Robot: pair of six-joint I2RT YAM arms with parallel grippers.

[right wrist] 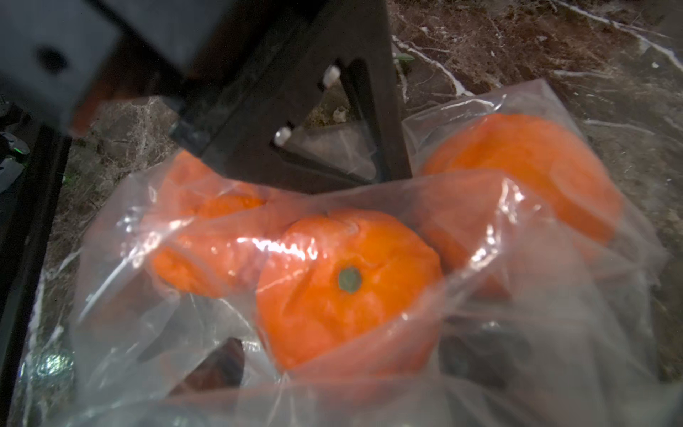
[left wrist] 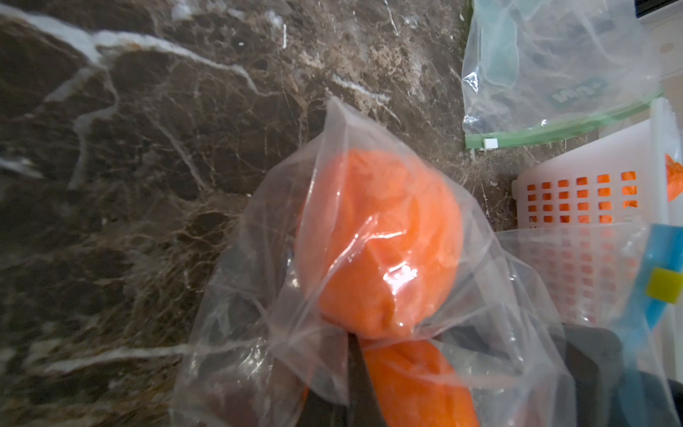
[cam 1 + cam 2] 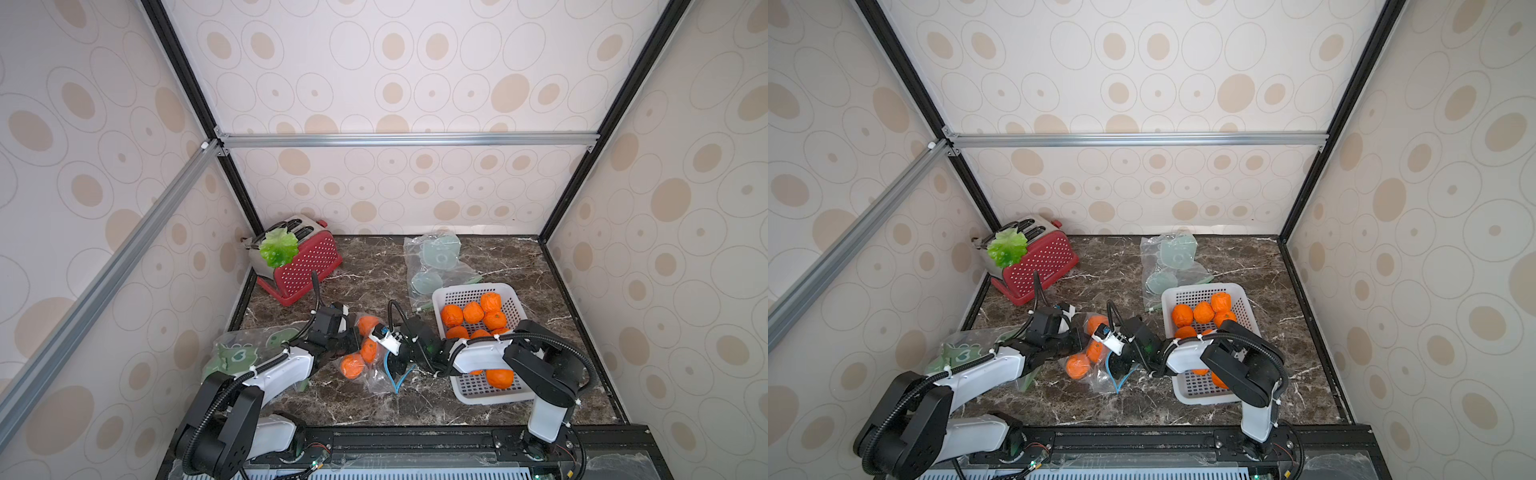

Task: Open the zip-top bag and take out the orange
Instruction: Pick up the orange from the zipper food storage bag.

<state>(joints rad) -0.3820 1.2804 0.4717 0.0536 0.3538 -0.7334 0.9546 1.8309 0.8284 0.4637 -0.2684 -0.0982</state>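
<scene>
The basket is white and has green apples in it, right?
Not apples. The white basket has oranges in it. Both top views show the round orange fruit lying inside it, and nothing green is in there.

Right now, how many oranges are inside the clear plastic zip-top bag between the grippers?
3, in the clear plastic zip-top bag: the far orange, the middle orange and the near orange, lined up toward the robot. More may be hidden.
</scene>
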